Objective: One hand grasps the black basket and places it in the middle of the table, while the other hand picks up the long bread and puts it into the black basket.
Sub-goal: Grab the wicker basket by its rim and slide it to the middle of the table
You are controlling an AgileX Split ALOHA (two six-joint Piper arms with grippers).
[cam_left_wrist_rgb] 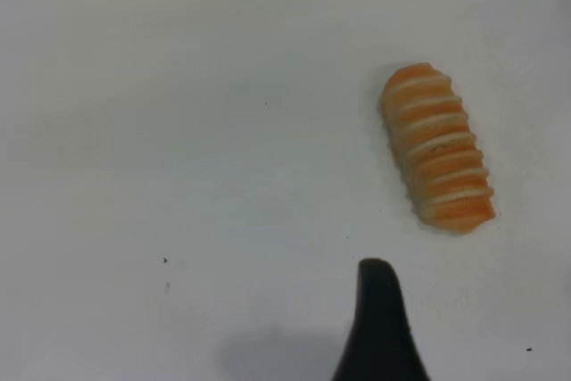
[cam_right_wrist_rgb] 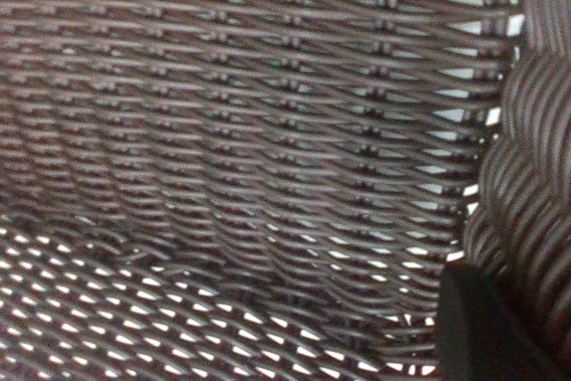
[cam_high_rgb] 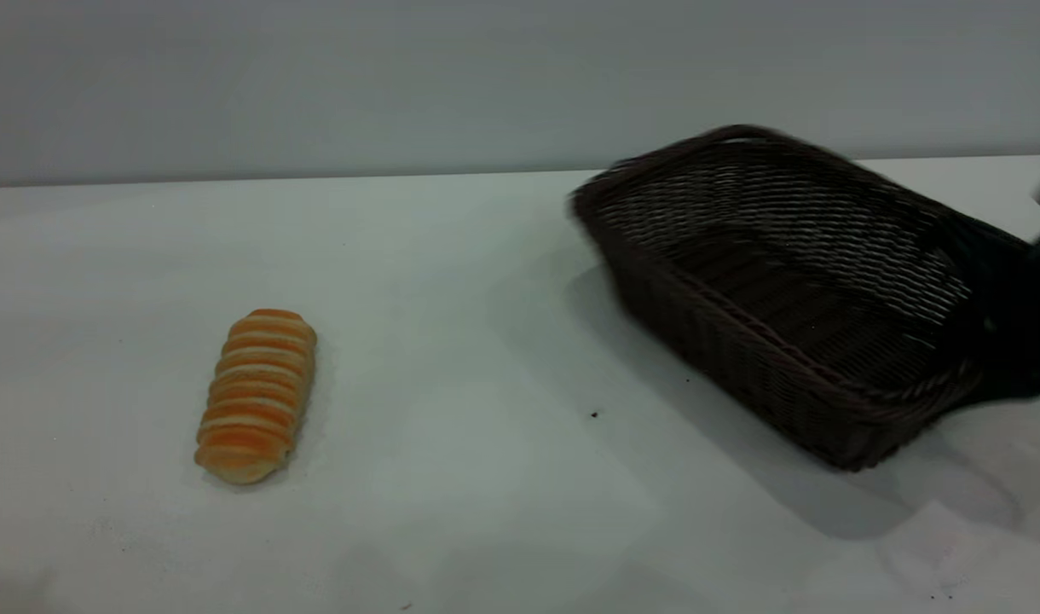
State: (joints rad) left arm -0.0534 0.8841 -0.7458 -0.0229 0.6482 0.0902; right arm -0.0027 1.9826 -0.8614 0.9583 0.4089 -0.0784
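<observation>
Black basket (cam_high_rgb: 793, 290) on the R side of the worktop (cam_high_rgb: 486, 512), tilted, its R end raised, a shadow under it; inside nothing visible, just weave floor + walls; braided rim runs round the top. Right end effector (cam_high_rgb: 1010, 328) is a dark blurred mass at the basket's R end, at the rim; clamped on the rim; in right wrist view one black finger (cam_right_wrist_rgb: 486, 327) sits against the braided rim beside the inner wall of the basket (cam_right_wrist_rgb: 250, 158), other finger not seen, but grip state: closed on the rim. Long bread (cam_high_rgb: 257, 396) lies flat on the worktop at L, well apart from the basket, not in it. Left wrist view: bread (cam_left_wrist_rgb: 437, 147) on bare worktop (cam_left_wrist_rgb: 178, 131), one black fingertip of left end effector (cam_left_wrist_rgb: 382, 323) near it, not touching; only that one tip shows, so open/closed: cannot tell.
</observation>
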